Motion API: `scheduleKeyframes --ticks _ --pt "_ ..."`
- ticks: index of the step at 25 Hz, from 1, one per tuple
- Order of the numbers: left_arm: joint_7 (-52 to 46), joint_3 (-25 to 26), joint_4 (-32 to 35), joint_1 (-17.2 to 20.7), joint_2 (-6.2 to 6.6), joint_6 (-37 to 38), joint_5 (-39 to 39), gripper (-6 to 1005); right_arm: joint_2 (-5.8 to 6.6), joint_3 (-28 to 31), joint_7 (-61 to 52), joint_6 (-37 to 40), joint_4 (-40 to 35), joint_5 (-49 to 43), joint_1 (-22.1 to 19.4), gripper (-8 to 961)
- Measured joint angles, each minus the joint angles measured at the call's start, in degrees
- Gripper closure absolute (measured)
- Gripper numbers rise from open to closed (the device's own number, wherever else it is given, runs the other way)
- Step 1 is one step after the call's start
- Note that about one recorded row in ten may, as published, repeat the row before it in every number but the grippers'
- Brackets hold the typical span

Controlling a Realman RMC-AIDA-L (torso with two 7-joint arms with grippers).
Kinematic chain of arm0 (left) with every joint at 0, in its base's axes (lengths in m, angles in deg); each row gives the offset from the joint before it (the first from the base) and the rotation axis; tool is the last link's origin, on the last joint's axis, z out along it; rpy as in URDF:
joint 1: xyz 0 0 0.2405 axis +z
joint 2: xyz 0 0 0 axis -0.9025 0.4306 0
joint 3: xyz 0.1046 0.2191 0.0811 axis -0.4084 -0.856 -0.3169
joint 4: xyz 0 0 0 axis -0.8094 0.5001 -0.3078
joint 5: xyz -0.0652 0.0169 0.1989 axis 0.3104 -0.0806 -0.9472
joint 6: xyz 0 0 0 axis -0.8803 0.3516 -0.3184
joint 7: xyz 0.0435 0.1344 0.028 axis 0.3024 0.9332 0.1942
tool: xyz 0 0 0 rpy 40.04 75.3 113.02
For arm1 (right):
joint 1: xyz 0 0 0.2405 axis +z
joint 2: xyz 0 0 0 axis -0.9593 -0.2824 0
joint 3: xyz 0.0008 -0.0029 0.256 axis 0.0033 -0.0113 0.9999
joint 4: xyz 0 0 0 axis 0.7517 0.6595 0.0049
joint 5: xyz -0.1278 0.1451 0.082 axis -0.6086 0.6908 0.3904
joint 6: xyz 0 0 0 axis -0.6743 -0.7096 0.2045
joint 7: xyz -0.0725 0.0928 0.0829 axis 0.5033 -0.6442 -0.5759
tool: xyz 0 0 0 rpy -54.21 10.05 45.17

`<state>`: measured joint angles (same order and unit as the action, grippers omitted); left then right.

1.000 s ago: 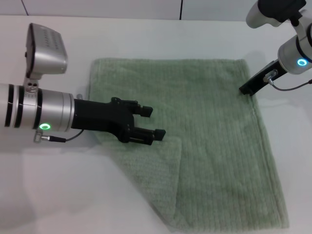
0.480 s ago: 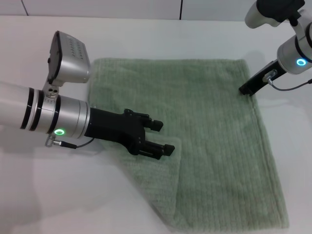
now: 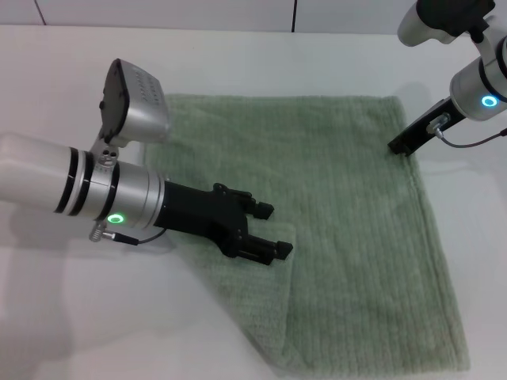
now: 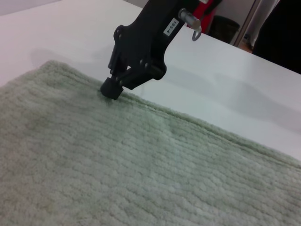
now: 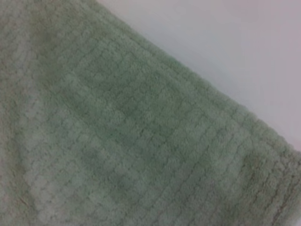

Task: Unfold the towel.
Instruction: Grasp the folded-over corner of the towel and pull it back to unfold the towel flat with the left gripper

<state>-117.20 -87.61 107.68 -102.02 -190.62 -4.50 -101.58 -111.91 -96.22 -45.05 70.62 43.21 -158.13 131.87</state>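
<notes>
The pale green towel (image 3: 356, 237) lies flat on the white table (image 3: 238, 63), with its near-left corner folded over into a triangular flap (image 3: 253, 301). My left gripper (image 3: 274, 230) is open, its two black fingers hovering low over the flap's upper corner. My right gripper (image 3: 399, 147) stands with its fingers together, tip down on the towel's right edge near the far corner. The left wrist view shows that right gripper (image 4: 112, 89) touching the towel (image 4: 117, 174) at its hem. Only towel (image 5: 117, 132) and table fill the right wrist view.
Bare white tabletop (image 3: 95, 317) surrounds the towel on the left and at the back. The table's far edge (image 3: 238, 28) meets a wall. In the left wrist view a dark bin (image 4: 225, 29) stands beyond the table.
My left arm has moved right and toward the table's near side, bringing the open gripper over the flap's corner. The right arm and the towel have not moved.
</notes>
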Motion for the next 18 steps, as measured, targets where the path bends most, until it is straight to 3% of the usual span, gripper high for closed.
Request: scheduleKeyframes --ticks 8,18 --pt "0.3 -3.8 -0.5 -0.1 0.01 -2.8 4.4 201 0.00 0.0 0.1 0.0 0.0 0.0 0.0 953" --pt "0.6 -9.6 -0.5 -0.1 0.01 -6.2 7.9 272 0.00 0.0 0.1 0.0 0.0 0.0 0.2 954"
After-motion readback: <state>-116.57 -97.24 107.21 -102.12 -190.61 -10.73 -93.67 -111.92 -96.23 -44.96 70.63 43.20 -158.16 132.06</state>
